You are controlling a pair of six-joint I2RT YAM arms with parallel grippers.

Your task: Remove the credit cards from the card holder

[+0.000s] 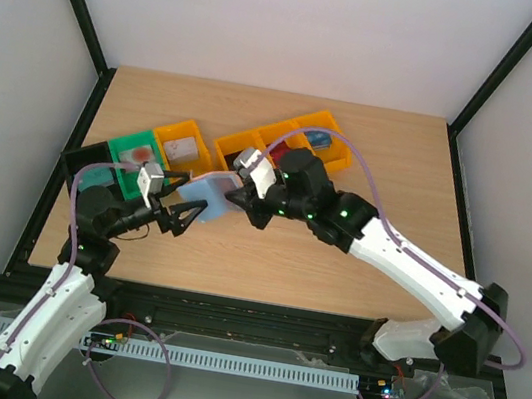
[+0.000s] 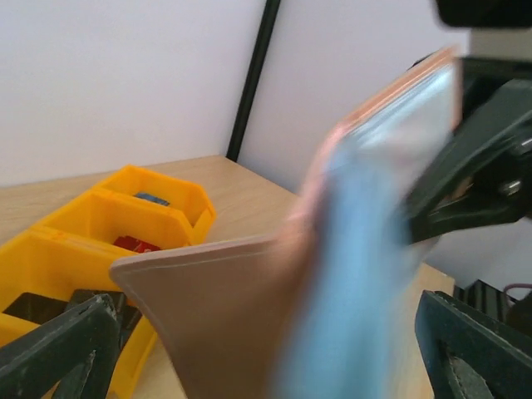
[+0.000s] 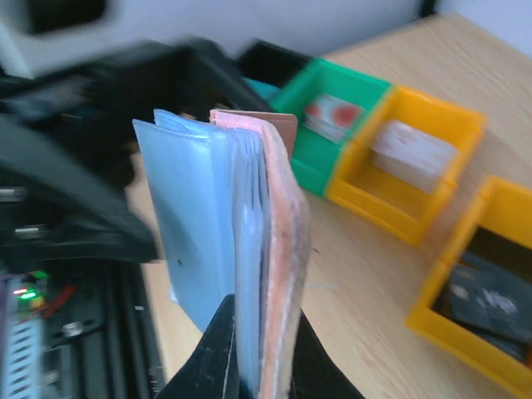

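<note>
White walls stood around a wooden tabletop [image 1: 337, 261] with two robot arms at its near edge.

One card holder [image 1: 206, 195] was up in the air, over the left half of the tabletop and just in front of the bins. It was tan-brown outside and light blue inside. Its long side ran left to right across the tabletop. Its free end pointed toward the left arm. It was partly open like a book, and one tan flap bent away from the blue pages. I could not tell if cards were inside.

The right tool [image 1: 236, 195] was pinched tight on the right end of the card holder. The left tool [image 1: 183, 212] was spread wide. Its two fingers [image 2: 58, 349] sat one on each side of the card holder and did not touch it.

Six bins stood in a line along the far half of the tabletop. Four were yellow bins [image 1: 167, 133], one was a green bin [image 1: 117, 151], and one was a black bin [image 1: 75, 161] at the left edge. Small flat things lay in the green bin and the yellow bins.
</note>
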